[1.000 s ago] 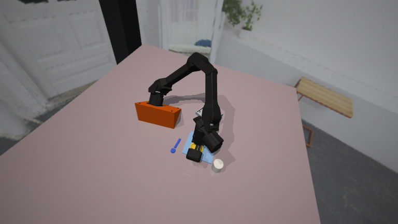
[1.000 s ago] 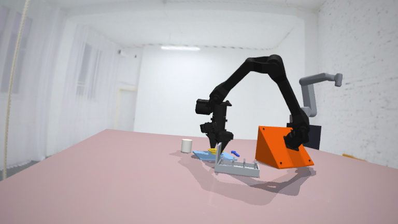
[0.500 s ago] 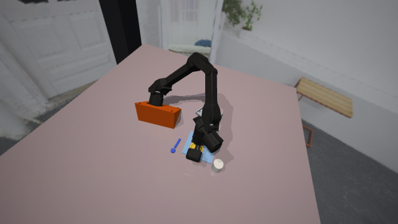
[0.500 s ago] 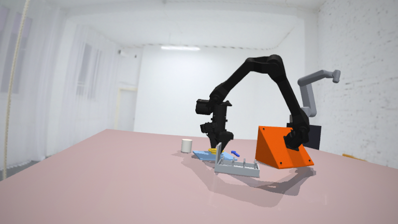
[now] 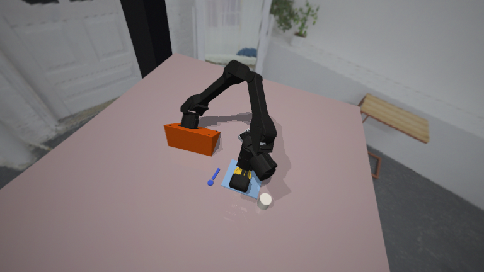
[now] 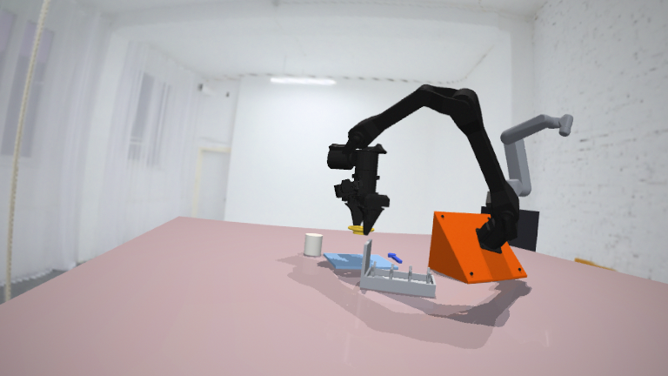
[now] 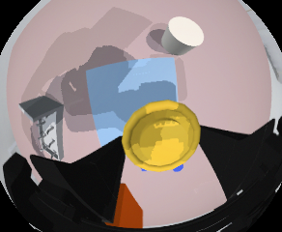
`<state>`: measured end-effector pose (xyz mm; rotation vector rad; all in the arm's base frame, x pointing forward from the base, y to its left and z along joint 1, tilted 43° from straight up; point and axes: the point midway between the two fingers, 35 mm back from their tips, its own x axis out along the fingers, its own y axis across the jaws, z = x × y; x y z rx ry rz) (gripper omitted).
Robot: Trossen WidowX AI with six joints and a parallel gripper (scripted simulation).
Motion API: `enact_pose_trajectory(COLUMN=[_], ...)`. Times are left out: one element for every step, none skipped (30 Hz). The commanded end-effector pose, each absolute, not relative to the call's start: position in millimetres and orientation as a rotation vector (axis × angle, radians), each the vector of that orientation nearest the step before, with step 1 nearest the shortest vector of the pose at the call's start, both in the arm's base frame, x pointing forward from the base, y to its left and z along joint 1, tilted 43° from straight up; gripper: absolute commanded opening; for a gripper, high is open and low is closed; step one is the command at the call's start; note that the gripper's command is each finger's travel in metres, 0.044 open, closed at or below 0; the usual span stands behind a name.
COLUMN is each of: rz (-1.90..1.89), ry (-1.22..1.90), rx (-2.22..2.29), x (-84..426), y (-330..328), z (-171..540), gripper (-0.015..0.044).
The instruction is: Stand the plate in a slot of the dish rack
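Note:
The yellow plate (image 5: 237,171) (image 6: 352,229) (image 7: 161,145) lies roughly level between the fingertips, in the air above the blue mat. My gripper (image 5: 243,174) (image 6: 362,228) (image 7: 162,135) points down and is shut on the plate, with one finger at each side of its rim. The grey dish rack (image 6: 397,287) (image 7: 42,108) stands on the table beside the mat, with one tall end wall and several short rails. No plate shows in its slots. In the top view the arm hides most of the rack.
The blue mat (image 5: 227,179) (image 6: 339,262) (image 7: 99,87) lies below the plate. A white cup (image 5: 264,201) (image 6: 313,245) (image 7: 183,38) stands near its corner. A blue spoon (image 5: 215,174) (image 6: 395,258) (image 7: 179,168) lies beside it. The orange base block (image 5: 191,140) (image 6: 455,248) (image 7: 131,210) bears the arm.

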<state>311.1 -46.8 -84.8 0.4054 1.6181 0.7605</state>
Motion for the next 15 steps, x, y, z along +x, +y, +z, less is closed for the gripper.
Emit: enact_pose_trajectory(rz=[0.754,0.754,0.754,0.754,0.754,0.754,0.754,0.754,0.755,0.755,0.755,0.755,0.755,0.755,0.755], ry=[1.606,1.606,1.606,1.606,1.606,1.606,1.606,1.607,1.607,1.607,1.607,1.607,1.607,1.607,1.607], rx=[0.391,0.391,0.391,0.391,0.391,0.391,0.391,0.391,0.391,0.391,0.391,0.392,0.391,0.391,0.391], x=[319,320,322,323,324,325,326,327,327,328,329,329,330,331,332], y=[-63,-66,-69,-72,-74,-77,-80,-83,-86,-88,-91,-94,-96,-99,-101], z=[-69,-65,-62,-59,-56,-53,-50,-47,-44,-41,-38,-34,-32,-29,-26], gripper=[0.0000,0.0000,0.0000,0.0000,0.0000,0.0000,0.0000,0.0000,0.0000,0.0000,0.0000,0.0000,0.0000,0.0000,0.0000])
